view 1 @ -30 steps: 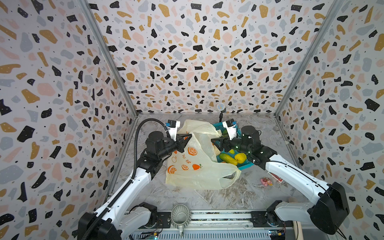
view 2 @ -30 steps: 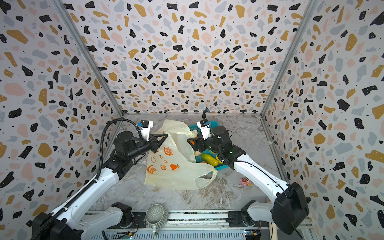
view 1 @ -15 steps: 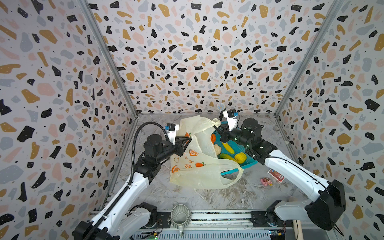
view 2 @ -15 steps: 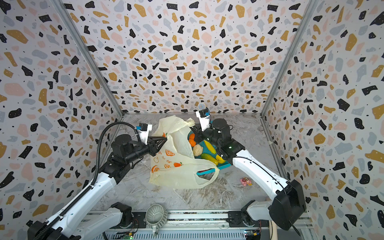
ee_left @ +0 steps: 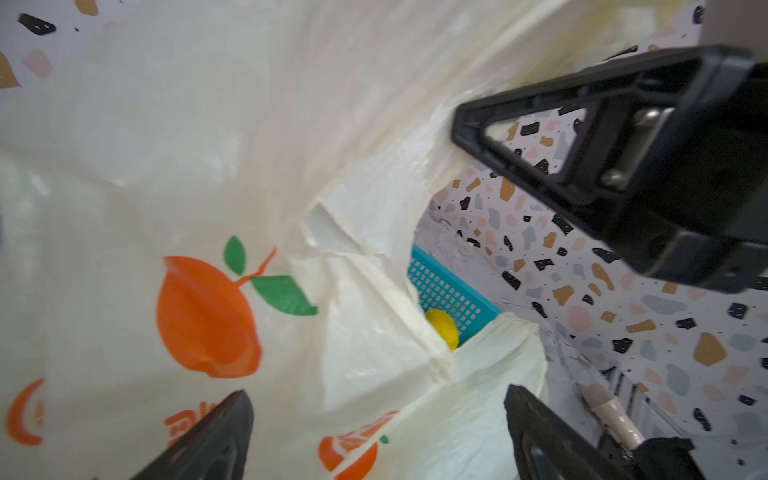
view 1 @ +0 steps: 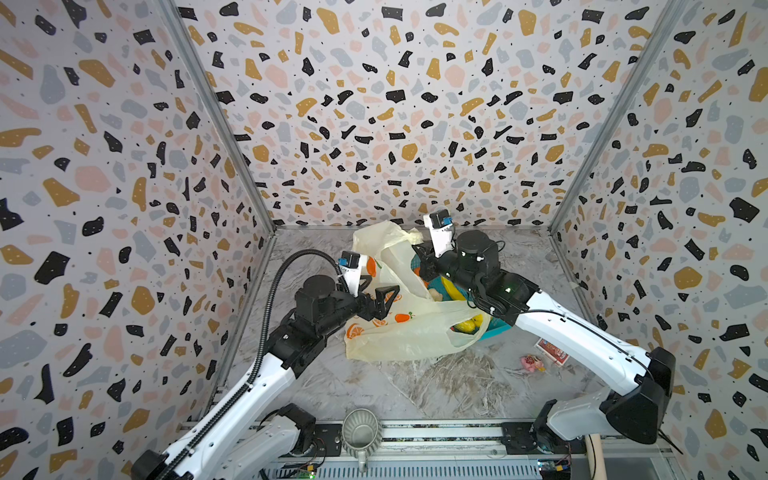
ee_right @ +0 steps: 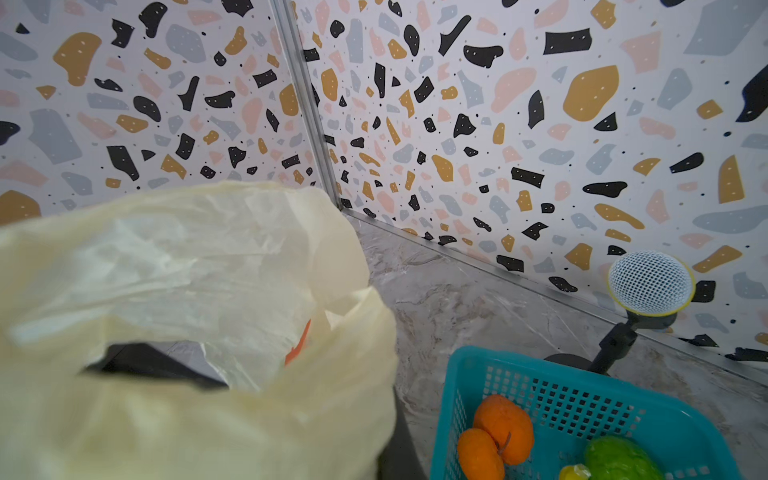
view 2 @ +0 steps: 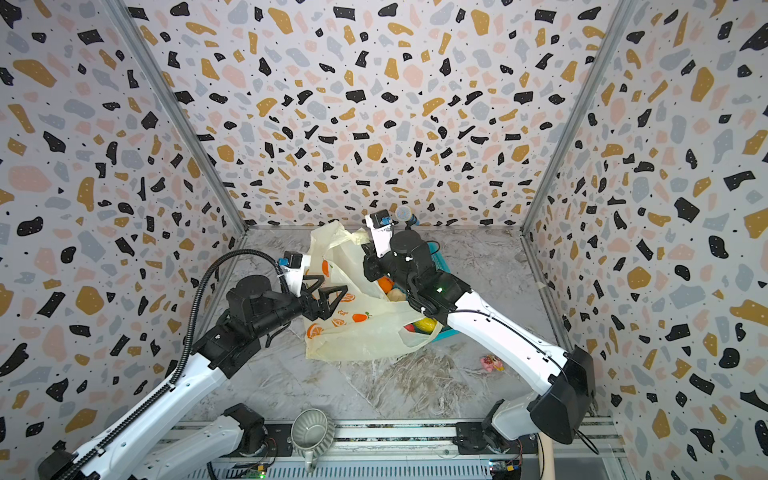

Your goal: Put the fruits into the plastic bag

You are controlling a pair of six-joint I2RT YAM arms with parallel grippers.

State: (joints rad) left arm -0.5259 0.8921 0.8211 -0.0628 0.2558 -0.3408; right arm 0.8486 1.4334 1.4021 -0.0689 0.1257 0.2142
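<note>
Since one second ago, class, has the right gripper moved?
Yes. The right gripper, shut on the plastic bag, has moved toward the back wall.

The right gripper (view 2: pixel 369 259) pinches the plastic bag (view 2: pixel 361 332); the left gripper (view 2: pixel 328 290) spreads wide at its printed side.

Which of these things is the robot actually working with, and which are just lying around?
Part of the job: plastic bag; fruits; teal basket holding them.

Just lying about: microphone; grey cup; pink object; red packet.
</note>
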